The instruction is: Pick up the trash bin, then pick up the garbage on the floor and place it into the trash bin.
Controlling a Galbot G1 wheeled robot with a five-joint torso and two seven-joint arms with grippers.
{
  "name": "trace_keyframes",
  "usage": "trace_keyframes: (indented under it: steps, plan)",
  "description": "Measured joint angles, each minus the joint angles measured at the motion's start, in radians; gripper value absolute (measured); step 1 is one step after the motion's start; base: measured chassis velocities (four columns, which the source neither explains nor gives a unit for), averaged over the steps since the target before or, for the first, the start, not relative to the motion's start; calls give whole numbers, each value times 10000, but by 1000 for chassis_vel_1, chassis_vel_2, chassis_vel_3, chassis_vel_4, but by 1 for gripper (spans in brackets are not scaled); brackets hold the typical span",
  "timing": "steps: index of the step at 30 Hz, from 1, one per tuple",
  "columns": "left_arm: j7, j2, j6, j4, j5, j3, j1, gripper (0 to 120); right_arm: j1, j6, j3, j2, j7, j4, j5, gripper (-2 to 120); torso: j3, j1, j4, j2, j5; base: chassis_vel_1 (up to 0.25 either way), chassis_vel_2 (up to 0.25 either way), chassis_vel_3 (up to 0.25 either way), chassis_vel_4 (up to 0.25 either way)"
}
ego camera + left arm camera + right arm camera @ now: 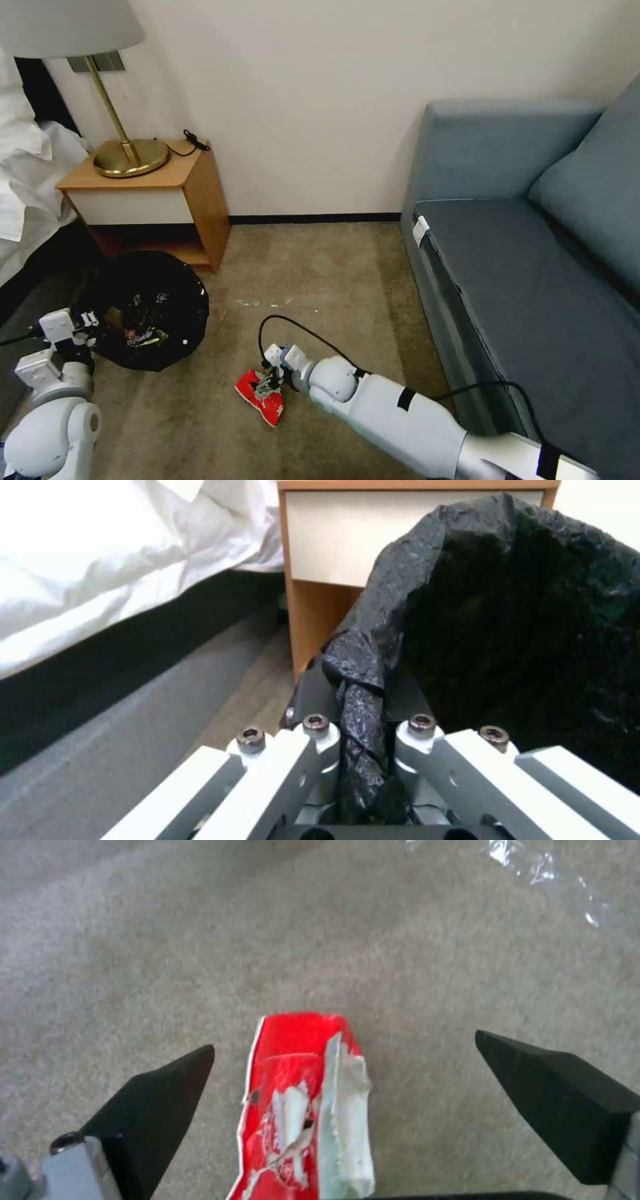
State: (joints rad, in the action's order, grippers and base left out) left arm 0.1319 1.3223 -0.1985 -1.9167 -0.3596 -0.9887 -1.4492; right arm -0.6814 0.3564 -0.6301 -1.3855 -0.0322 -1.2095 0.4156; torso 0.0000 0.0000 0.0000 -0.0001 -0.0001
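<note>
1. On the carpet [320,280] between the nightstand [167,193] and the sofa [507,267], I work low with both arms at once.
2. My left claw [363,730] is clamped on a fold of the black bag at the rim of the trash bin [150,310]. That pinch holds the bin beside me with its mouth facing up, so it stays ready to receive litter. Some wrappers already lie inside.
3. The bin hangs near the nightstand's foot, just off the bed [100,570].
4. My right claw [343,1090] is spread wide, one finger on each side of the red snack packet [303,1110]. The fingers [153,1100] do not touch it yet; I judge this straddle is set so closing will catch the packet across its narrow width.
5. The packet lies flat on the carpet, a short reach right of the bin.
6. A scrap of clear film [547,875] lies farther out on the carpet.
</note>
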Motion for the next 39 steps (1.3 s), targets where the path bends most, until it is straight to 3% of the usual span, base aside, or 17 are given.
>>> trace_keyframes:
  steps: [4,7,12,13,14,15,19,24,26,30,33,35,37,39]
  plan:
    - [4,29,48,12,48,14,1,5,-123,103,23,-86,148,169,-240,100,0,0,0,0,1,0,0,0,0]
    - [5,92,58,-57,83,19,-32,5,-192,840,144,-221,535,371,-549,99,0,0,0,0,0,0,0,0,0]
    - [10,108,65,-64,113,16,-46,5,-263,1052,335,-305,270,544,-756,94,0,0,0,0,0,0,0,0,0]
    - [19,115,70,-55,123,14,-40,5,-297,796,406,-318,-152,717,-954,86,0,0,0,0,1,0,0,0,0]
    - [19,115,70,-55,123,14,-40,5,-297,796,406,-318,-152,717,-954,86,0,0,0,0,1,0,0,0,0]
    - [22,125,73,-18,130,18,-28,5,-308,655,443,-329,-279,795,-1026,78,0,0,0,0,1,0,0,0,0]
    - [23,152,74,13,175,69,-8,5,-325,553,498,-331,-352,864,-1077,64,0,0,0,0,0,0,0,0,0]
    - [24,154,73,13,189,86,14,5,-348,537,526,-311,-424,877,-1118,56,0,0,0,0,1,0,0,0,0]
    - [26,145,74,13,194,110,30,5,-417,516,648,-307,-530,910,-1265,38,0,0,0,1,1,0,0,0,0]
    - [34,152,74,13,201,119,24,5,-464,512,705,-312,-561,912,-1338,30,0,0,0,0,1,0,0,0,0]
    - [56,156,83,13,223,125,-31,5,-522,388,869,-340,-555,906,-1456,12,0,0,0,0,1,0,0,0,0]
    - [56,156,83,13,223,125,-31,5,-522,388,869,-340,-555,906,-1456,12,0,0,0,0,1,0,0,0,0]
    - [65,134,93,14,226,151,-53,5,-556,9,1245,-446,-442,899,-1518,0,0,0,0,0,1,0,0,0,0]
    - [65,125,93,18,226,164,-52,5,-564,-64,1376,-483,-407,897,-1535,0,0,-1,0,0,1,0,0,0,0]
